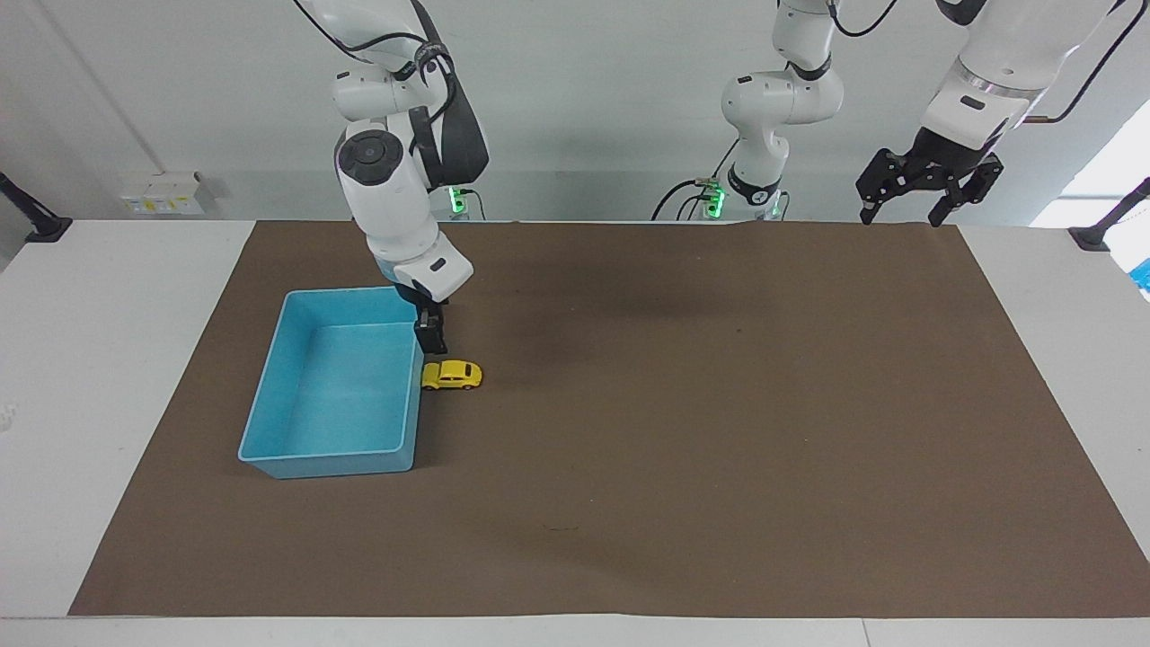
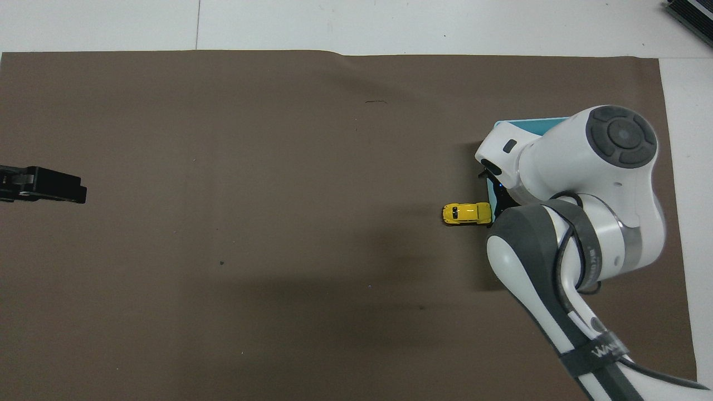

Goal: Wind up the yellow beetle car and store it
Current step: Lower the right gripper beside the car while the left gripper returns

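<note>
Facing view: your right gripper (image 1: 432, 342) hangs over yellow beetle car (image 1: 452, 375), jaws apart | left gripper (image 1: 901, 214) waits, spread, empty.

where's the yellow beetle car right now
The yellow beetle car sits on the brown mat, touching the blue bin's outer wall, toward the right arm's end.

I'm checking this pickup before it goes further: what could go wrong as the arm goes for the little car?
1. The yellow beetle car sits against the blue bin wall, so a finger of the open right gripper above it may strike the rim.
2. On wheels, a nudged car could roll off.
3. The left gripper waits at the other end.
</note>
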Controlling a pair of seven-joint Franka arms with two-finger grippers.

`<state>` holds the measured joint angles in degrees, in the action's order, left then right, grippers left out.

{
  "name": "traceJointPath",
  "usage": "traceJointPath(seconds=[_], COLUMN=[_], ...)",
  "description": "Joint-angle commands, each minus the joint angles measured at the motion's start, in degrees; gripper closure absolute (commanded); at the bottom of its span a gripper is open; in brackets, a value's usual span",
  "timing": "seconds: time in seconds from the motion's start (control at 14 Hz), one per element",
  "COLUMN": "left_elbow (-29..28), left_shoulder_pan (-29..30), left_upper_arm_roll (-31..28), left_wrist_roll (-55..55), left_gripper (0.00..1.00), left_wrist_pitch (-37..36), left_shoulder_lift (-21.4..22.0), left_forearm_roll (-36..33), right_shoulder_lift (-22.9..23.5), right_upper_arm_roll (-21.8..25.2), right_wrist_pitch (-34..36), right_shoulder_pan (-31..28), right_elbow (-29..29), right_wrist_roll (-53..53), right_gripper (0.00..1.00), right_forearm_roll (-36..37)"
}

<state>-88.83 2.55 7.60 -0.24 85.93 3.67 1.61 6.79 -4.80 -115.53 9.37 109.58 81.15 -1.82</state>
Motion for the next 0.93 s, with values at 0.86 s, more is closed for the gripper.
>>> traceJointPath(seconds=[0.86], left_elbow=[-1.0], left_shoulder_pan=[1.5], left_upper_arm_roll=[0.1], left_wrist_roll=[0.9], left_gripper=[0.0], left_wrist_pitch=[-1.3], left_shoulder_lift=[0.9], left_forearm_roll=[0.8], right_shoulder_lift=[4.6], right_upper_arm_roll=[-0.2], right_wrist_pitch=[-13.8], right_shoulder_pan=[-0.4], right_elbow=[8.4], right_wrist_roll=[1.1], right_gripper=[0.0], right_forearm_roll=[0.0])
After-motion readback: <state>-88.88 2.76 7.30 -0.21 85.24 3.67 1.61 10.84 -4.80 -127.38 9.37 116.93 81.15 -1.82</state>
